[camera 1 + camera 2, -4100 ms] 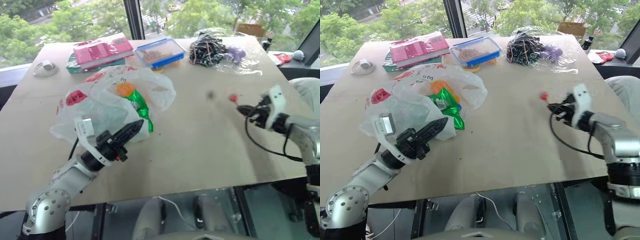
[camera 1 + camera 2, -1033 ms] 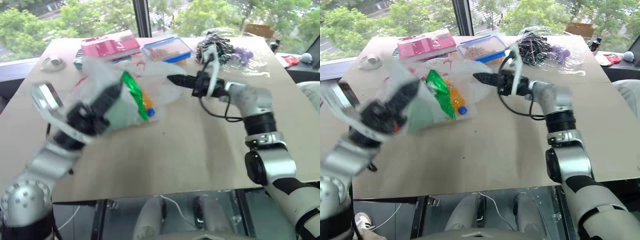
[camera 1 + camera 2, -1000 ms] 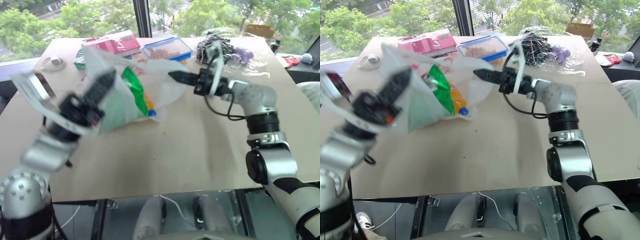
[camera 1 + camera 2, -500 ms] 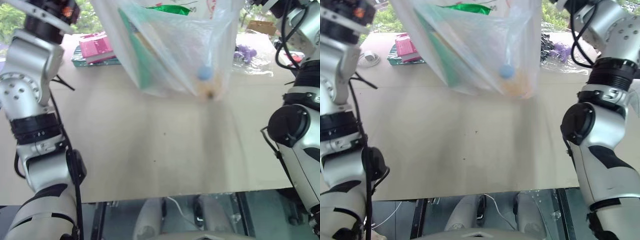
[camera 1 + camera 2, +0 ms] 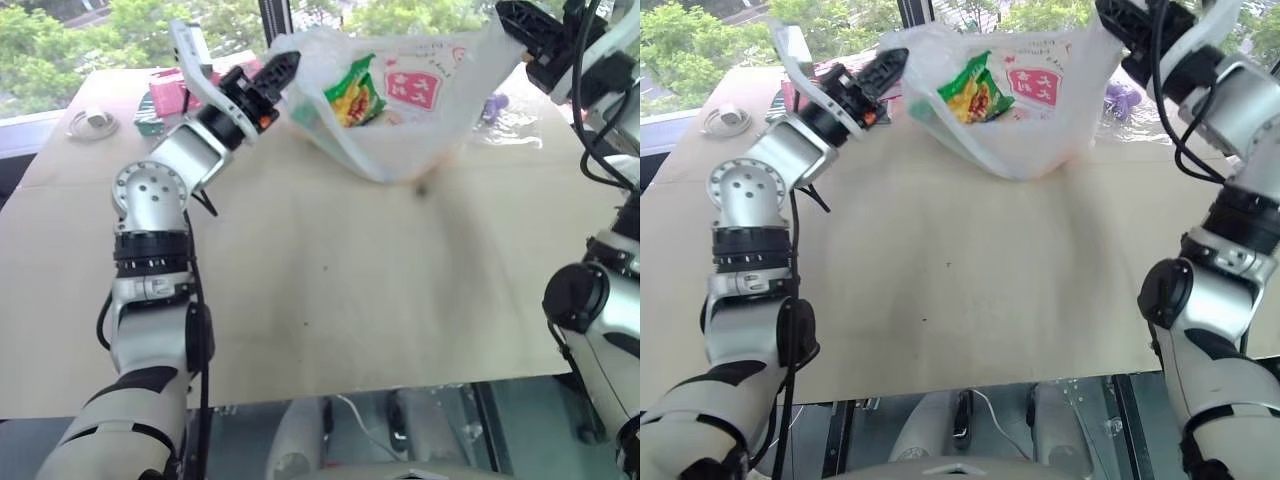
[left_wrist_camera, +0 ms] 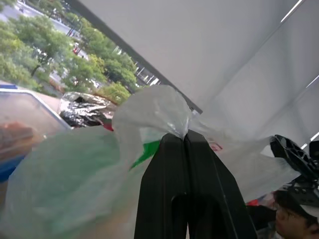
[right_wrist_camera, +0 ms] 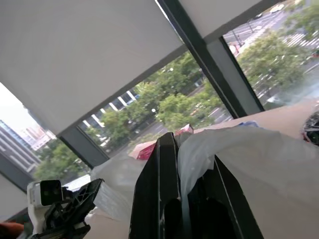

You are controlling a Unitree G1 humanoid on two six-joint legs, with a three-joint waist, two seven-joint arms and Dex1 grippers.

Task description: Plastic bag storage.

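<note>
The bare table [image 5: 330, 300] lies nearest me. Above its far half I hold the plastic bag [image 5: 400, 120] hoisted between both arms, its belly sagging just over the tabletop. My left gripper [image 5: 281, 68] is pinched shut on one top corner, my right gripper [image 5: 515, 22] clamped on the other, so the mouth stays up and the green snack packet [image 5: 352, 92] stays inside. Beyond the bag, pink books [image 5: 165, 95] sit at the table's far edge.
</note>
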